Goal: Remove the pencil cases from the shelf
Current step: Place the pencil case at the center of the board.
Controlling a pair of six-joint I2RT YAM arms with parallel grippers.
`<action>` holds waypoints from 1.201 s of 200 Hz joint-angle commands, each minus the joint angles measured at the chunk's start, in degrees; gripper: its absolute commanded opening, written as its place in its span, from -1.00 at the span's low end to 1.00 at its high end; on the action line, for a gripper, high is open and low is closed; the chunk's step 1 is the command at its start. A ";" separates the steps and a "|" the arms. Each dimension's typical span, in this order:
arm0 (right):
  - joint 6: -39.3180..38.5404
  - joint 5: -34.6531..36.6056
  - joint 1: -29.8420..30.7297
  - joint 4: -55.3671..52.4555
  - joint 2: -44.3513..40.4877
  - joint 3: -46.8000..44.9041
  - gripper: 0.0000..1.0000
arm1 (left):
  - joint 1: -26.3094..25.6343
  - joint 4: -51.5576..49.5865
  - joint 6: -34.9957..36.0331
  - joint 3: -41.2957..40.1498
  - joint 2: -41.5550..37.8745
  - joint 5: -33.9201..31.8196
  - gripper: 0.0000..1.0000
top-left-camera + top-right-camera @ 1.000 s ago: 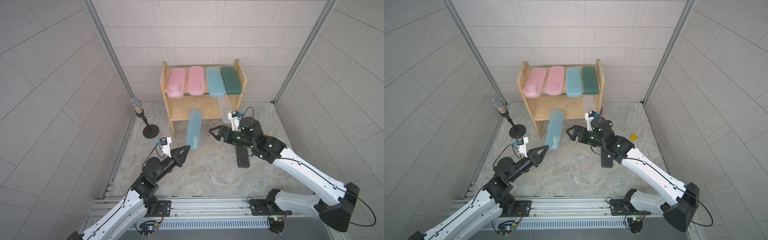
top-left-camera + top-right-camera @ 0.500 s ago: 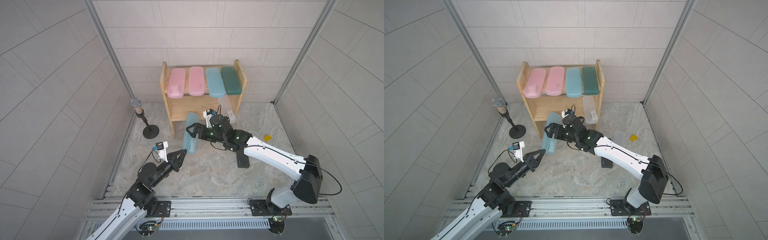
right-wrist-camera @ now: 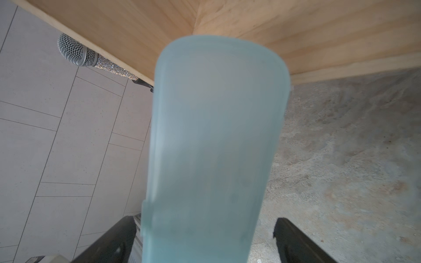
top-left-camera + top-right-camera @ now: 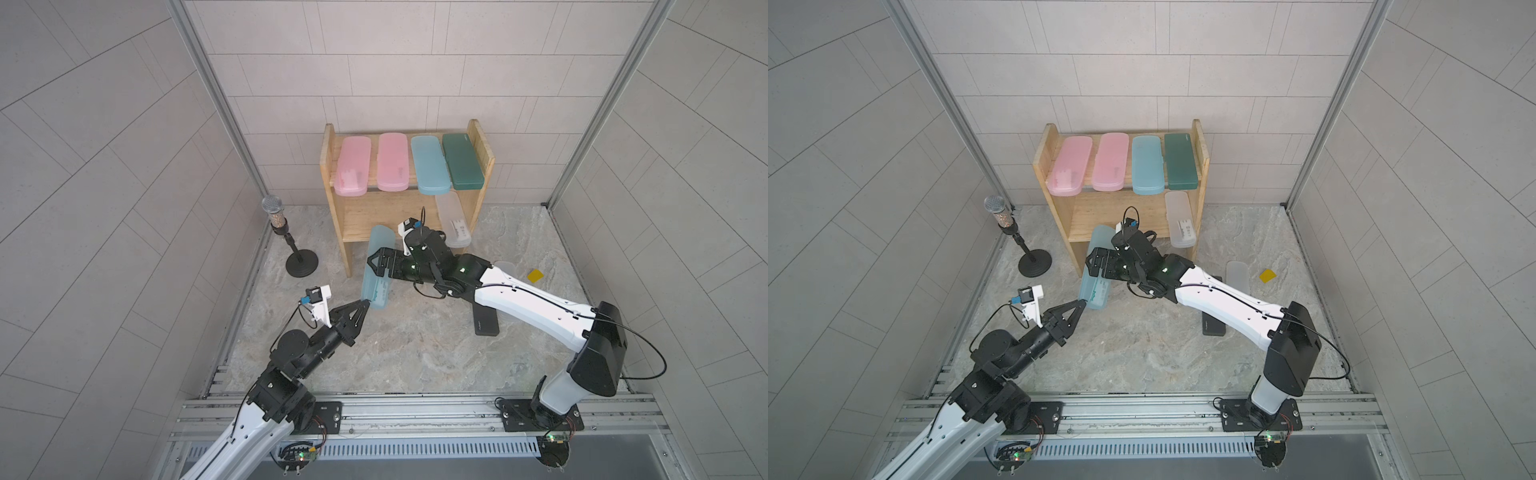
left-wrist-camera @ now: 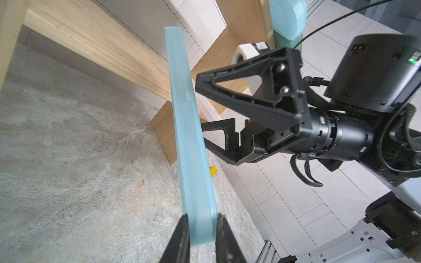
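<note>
Two big things fill my screen: the mottled floor (image 4: 415, 357) under both claws, and the wooden shelf (image 4: 331, 195) standing just beyond my right claw (image 4: 374, 266). On its top tier, above and beyond that claw, lie a pink case (image 4: 352, 166), a second pink case (image 4: 392, 162), a light blue case (image 4: 430, 166) and a dark green case (image 4: 462, 160), side by side. A clear case (image 4: 453, 220) lies on the lower tier just beside the right claw's wrist, its near end poking over the front edge. A second light blue case (image 4: 376, 291) runs from one claw to the other. My left claw (image 4: 366, 303) is clamped on its near end, fingers (image 5: 180, 241) pressed to both flat faces, holding it on edge. My right claw is spread wide astride its middle, gripping nothing. Its far end reaches the lower tier past the right claw; I cannot tell if it touches the wood. Well behind the right claw, under its arm, a black case (image 4: 486, 322) lies flat on the floor, another clear case (image 4: 1236, 276) beside that arm. A microphone (image 4: 273, 208) on a stand stands well off to the side of my left claw. Smallest, a yellow chip (image 4: 535, 275) lies far to the right of the right claw
</note>
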 commanded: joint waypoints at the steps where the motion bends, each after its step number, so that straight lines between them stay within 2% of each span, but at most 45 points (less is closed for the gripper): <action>1: -0.64 0.64 0.19 -0.79 -0.34 -0.77 1.00 | 0.14 1.25 1.56 0.32 -1.22 -0.63 -1.00; 48: 4.43 -6.15 0.21 7.05 2.37 -0.45 1.00 | 0.19 1.41 1.47 0.32 -1.05 -0.64 -1.00; 81: 4.70 -6.40 0.26 6.82 3.48 1.10 0.99 | 0.19 1.40 1.43 0.42 -1.14 -0.80 -1.00; 142: 1.01 -1.68 0.07 0.08 1.53 1.61 0.53 | 0.17 -0.89 1.47 0.58 -2.10 -2.67 -1.00; 153: -0.76 -0.98 -0.05 -2.23 0.67 1.91 0.50 | 0.17 -2.09 1.47 0.76 -2.58 -3.74 -0.78; 170: -4.56 0.53 -0.12 -7.20 -1.76 0.88 0.50 | 0.18 -3.99 1.82 1.17 -3.61 -5.33 -0.01; 188: -8.19 1.92 -0.29 -12.68 -5.64 -3.17 0.50 | 0.19 -5.99 2.00 1.61 -4.71 -6.78 0.39; 205: -10.75 2.11 -0.92 -17.00 -9.88 -9.08 0.49 | 0.10 -7.20 2.00 1.73 -5.48 -7.78 0.54; 240: -14.03 2.09 -3.68 -24.19 -15.25 -19.41 0.45 | 0.17 -7.24 2.00 1.59 -4.81 -8.37 0.57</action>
